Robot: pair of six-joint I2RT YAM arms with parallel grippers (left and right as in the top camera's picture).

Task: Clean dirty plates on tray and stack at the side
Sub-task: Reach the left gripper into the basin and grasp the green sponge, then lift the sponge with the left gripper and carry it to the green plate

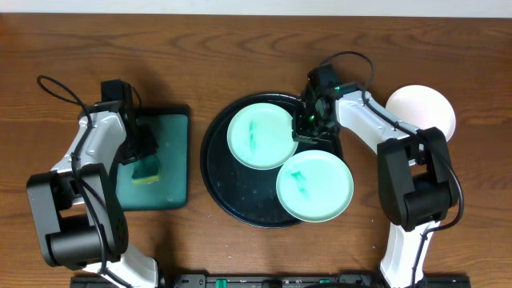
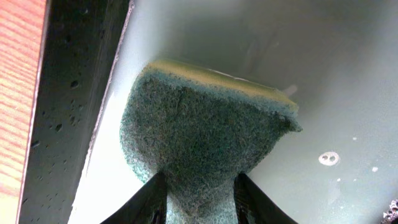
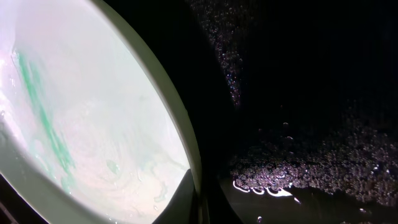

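Observation:
Two pale mint green plates lie on the round black tray [image 1: 214,164]. The upper plate [image 1: 260,134] and the lower plate [image 1: 314,186] each have teal smears in the middle. A white plate [image 1: 422,112] rests on the table to the right of the tray. My right gripper [image 1: 308,122] is shut on the right rim of the upper plate [image 3: 93,112], one finger over the rim and one under it. At the left, my left gripper [image 1: 144,156] squeezes a green and yellow sponge [image 2: 205,124] between its fingers [image 2: 149,199].
The sponge lies in a rectangular green tray [image 1: 172,180] with a dark rim, left of the black tray. Water drops and foam cover the black tray's floor [image 3: 298,168]. Cables trail behind both arms.

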